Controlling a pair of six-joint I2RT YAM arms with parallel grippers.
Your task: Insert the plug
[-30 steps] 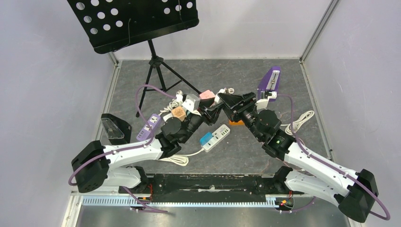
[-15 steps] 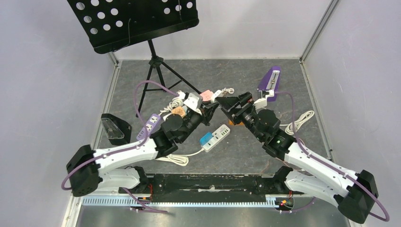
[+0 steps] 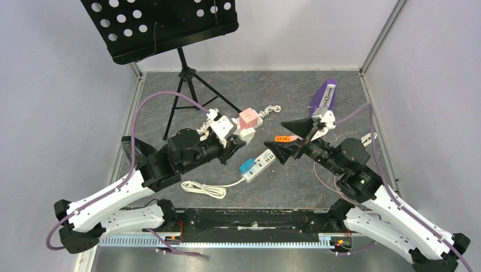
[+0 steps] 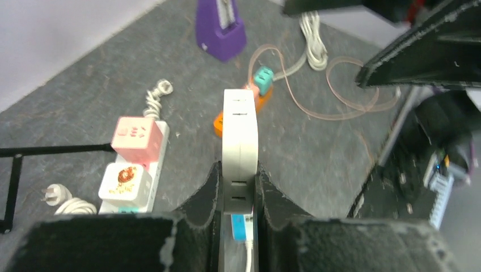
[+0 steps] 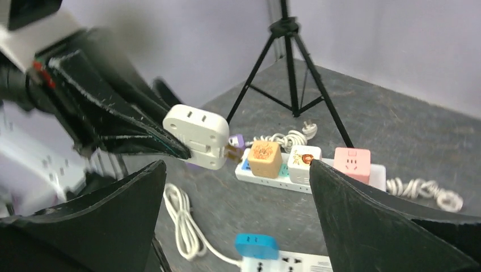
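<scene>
**Robot test cell in a lab**

Blank pale panels in metal framing (image 3: 383,34) box in a grey stone-look tabletop (image 3: 283,96). A left arm (image 3: 113,195) and right arm (image 3: 391,209) are bolted along the frame's bottom edge. A music stand (image 3: 161,25) stands at upper left, and a white power strip (image 3: 260,164) lies at centre.

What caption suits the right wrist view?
Left gripper clamps a white adapter; the open right gripper frames the power strip.

The dark grey table (image 3: 317,85) carries a black tripod (image 3: 187,93) at far left and a purple metronome (image 3: 323,97) at far right. Mid-table lies a white power strip (image 3: 262,161), blue block at its near end — its cord (image 3: 201,188) coiled nearer. Farther off, a second strip (image 5: 377,171) bears cube adapters. A small orange power strip lies right of centre — a bundled white cable (image 3: 367,139) by the right edge.
</scene>
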